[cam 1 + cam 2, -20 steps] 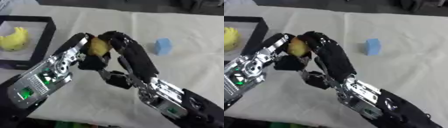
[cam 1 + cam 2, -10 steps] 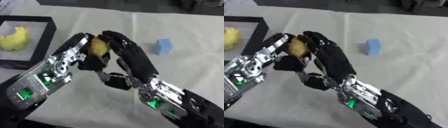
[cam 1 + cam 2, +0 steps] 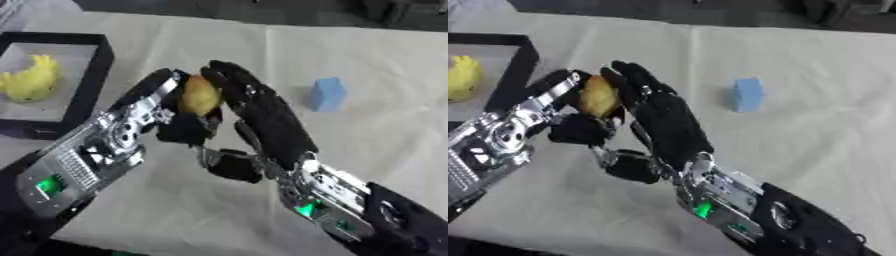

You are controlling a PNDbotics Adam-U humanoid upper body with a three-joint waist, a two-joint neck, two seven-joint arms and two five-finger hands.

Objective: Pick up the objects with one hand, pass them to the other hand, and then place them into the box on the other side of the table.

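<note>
So you've got the yellowish object (image 3: pixel 199 95) sandwiched mid-air between both hands, because this looks like the handover. The left robot hand (image 3: pixel 175 117) has its fingers curled around it from the left, and the right robot hand (image 3: pixel 254 107) lies against its other side, fingers fairly straight. It's oval, dull yellow with brownish patches. The box (image 3: pixel 94 65) sits just left of the left robot hand, on the surface (image 3: pixel 385 120).
</note>
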